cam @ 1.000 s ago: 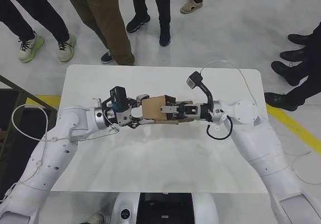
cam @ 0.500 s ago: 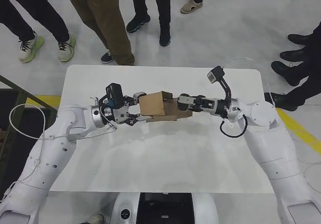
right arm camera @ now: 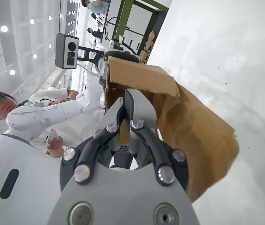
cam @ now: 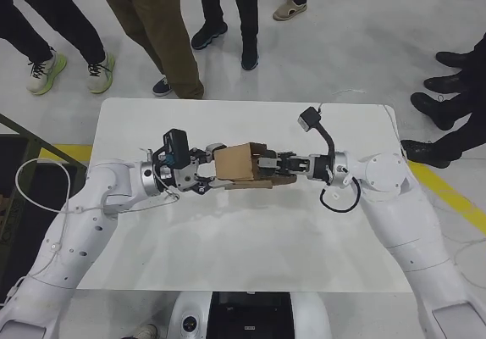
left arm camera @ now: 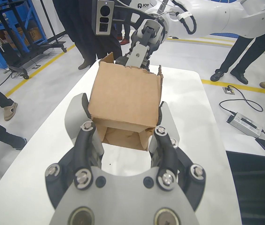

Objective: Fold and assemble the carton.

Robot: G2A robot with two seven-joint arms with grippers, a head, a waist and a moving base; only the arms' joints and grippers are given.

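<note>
Left gripper (left arm camera: 124,103) fingers clamp the carton (left arm camera: 125,85), right gripper (right arm camera: 126,94) fingers pressed together at its far edge; pulling may tear it.

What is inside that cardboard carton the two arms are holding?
Through the open end of the carton by the left gripper, only bare inner walls and a folded flap show. The far end is hidden by its top panel.
</note>
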